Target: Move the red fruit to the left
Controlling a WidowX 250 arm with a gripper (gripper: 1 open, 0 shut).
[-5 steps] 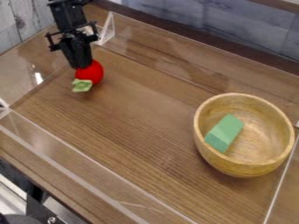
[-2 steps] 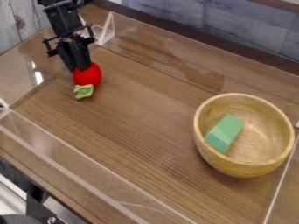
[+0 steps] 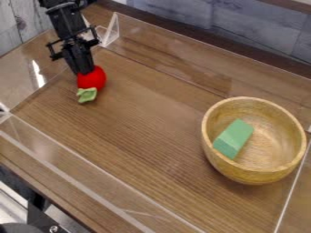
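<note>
Camera view, the only one I have: I come down from the upper left corner, my black gripper (image 3: 82,66) pointing steeply down onto the red fruit (image 3: 91,78). My jaws are pressed in close on the top of the fruit, pinching it; the fingertips themselves are dark and narrow, and they merge with the fruit's upper edge. The fruit sits on the wooden table (image 3: 134,136) at its far left end, near the back. It is matte red, and its light green leafy cap (image 3: 85,96) points toward the front, lying against the tabletop. I cannot tell whether the fruit is lifted off the wood or resting on it; the cap looks to be touching.

Well apart, at the right side of the table, stands a wooden bowl (image 3: 272,167). A flat green block (image 3: 234,138) lies inside it, tilted against the bowl's left inner wall. A clear plastic wall (image 3: 158,27) runs around the edges of the table, with a bright glare beside me. Between the fruit and the bowl the wood is bare.
</note>
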